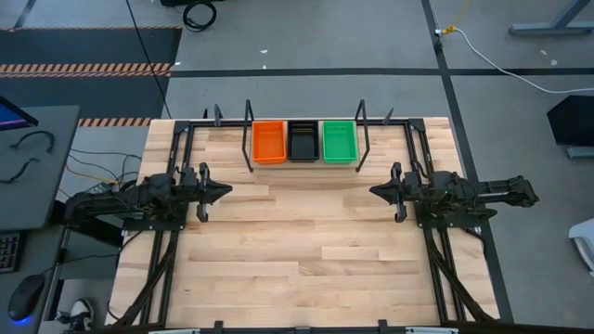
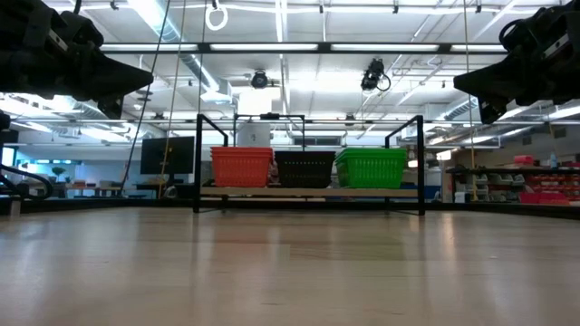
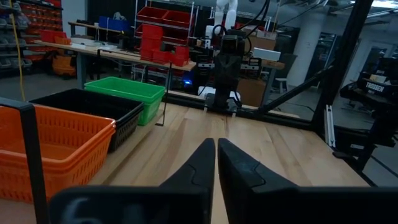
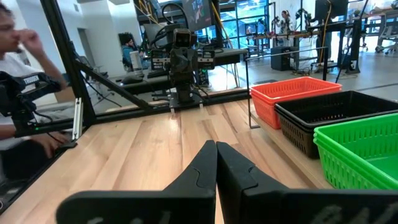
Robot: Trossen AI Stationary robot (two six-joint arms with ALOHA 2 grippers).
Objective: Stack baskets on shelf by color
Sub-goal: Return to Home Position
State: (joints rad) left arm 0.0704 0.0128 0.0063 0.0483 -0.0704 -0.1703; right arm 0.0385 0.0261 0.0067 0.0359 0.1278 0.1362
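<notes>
Nearest the lens, the left gripper (image 3: 216,143) shows its fingers pressed together on nothing, hovering over the table's (image 1: 306,260) left side. The right gripper (image 4: 216,145) faces it from the other side, equally closed and empty. At the far edge, the shelf (image 2: 308,192) carries three nested stacks: orange baskets (image 1: 269,142), black baskets (image 1: 303,141), green baskets (image 1: 338,141). They look light, stiff and slightly slick, so pinching a top rim seems safest.
</notes>
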